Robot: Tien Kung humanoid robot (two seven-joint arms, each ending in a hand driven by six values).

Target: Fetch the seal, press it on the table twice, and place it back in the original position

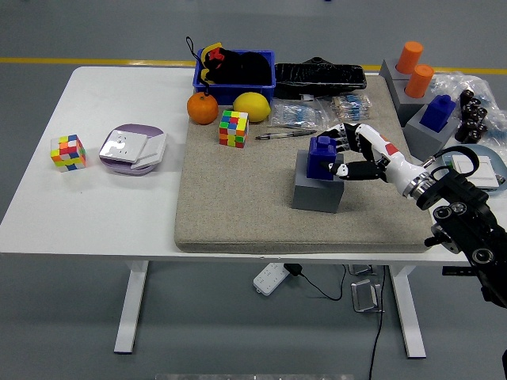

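one blue seal (322, 157), knobbed, sits upright on its grey block (318, 191); right robot hand (358, 155) grips it.

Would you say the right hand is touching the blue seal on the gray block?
Touching: in the head view, the right hand has its fingers against the blue seal.

Grey floor (71, 317), yellow line (95, 60), white table (95, 214)
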